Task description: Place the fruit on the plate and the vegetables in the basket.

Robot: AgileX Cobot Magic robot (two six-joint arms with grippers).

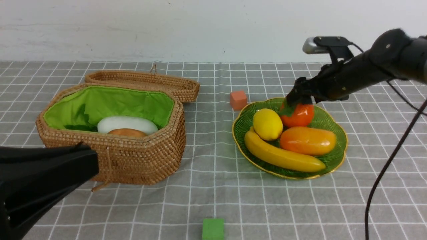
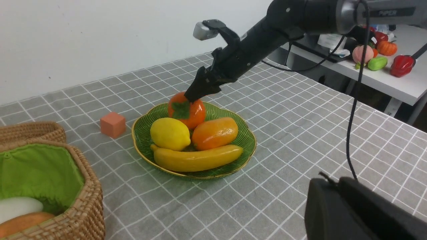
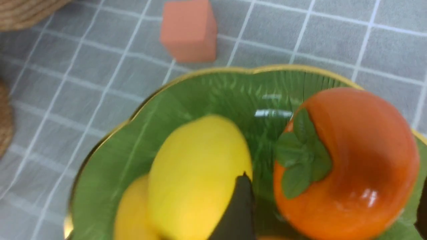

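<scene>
Basket [image 1: 133, 160] left w/ radish [image 1: 126, 123], potato [image 1: 127, 132] in; plate [image 1: 240, 133] right.
</scene>
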